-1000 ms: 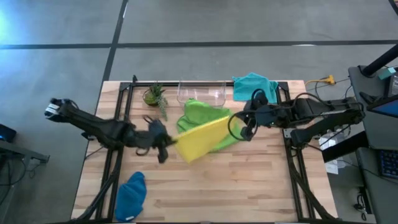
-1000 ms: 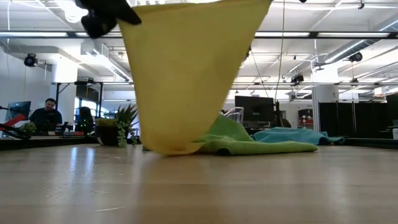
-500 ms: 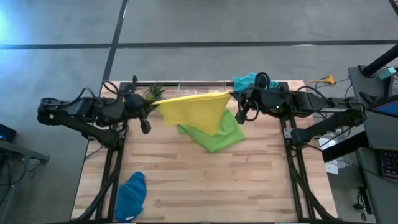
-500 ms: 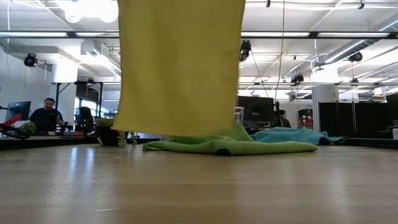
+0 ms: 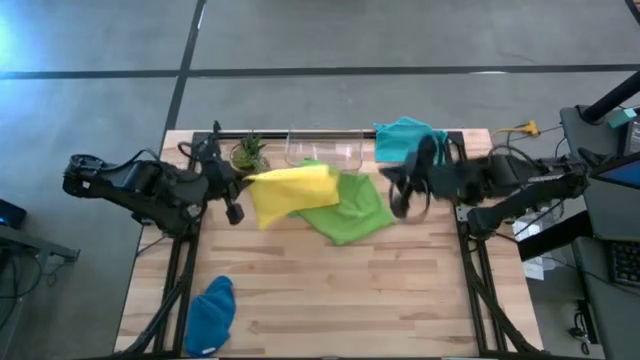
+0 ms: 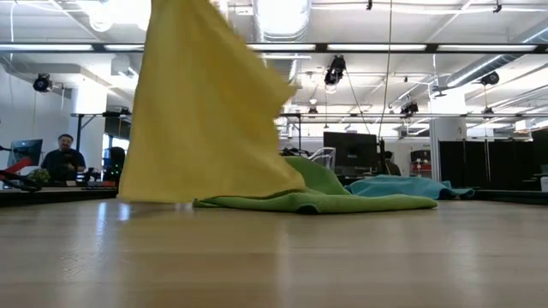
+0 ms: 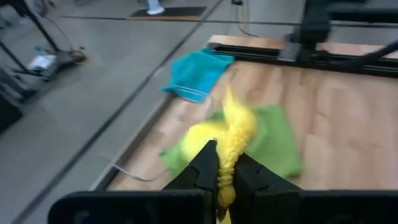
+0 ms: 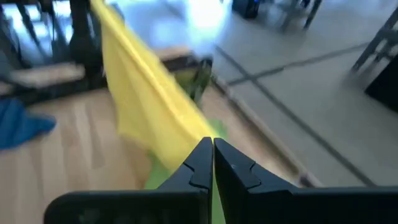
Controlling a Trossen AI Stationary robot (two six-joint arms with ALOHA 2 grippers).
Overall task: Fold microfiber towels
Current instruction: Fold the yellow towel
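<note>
The yellow towel point(image 5: 290, 192) hangs at the far middle of the table from my left gripper point(image 5: 238, 190), which is shut on its left end. Its right part droops onto the lime green towel point(image 5: 355, 210), which lies flat on the table. My right gripper point(image 5: 400, 197) is shut and stands right of both, apart from the yellow towel in the high view. A teal towel point(image 5: 410, 135) lies crumpled at the far right. A dark blue towel point(image 5: 212, 315) lies bunched at the near left. My left gripper pinches a bunched corner of the yellow towel point(image 7: 229, 163) between its two fingers. The fingers come from the table's left and slant a little downward. The towel hangs slack below and to the right of the hold, and its lower edge point(image 6: 205, 197) reaches down to about table level.
A clear plastic bin point(image 5: 325, 148) and a small potted plant point(image 5: 248, 152) stand along the far edge behind the towels. Black rails point(image 5: 190, 250) run along the table's left and right sides. Bare wood point(image 5: 350, 290) fills the near middle.
Both grippers raised the yellow towel and drew it out between them near the far edge, my left gripper rising and going far-left. Then the towel's right corner came away from my right gripper and dropped. My right gripper has risen a little. The towel hangs from the left alone.
</note>
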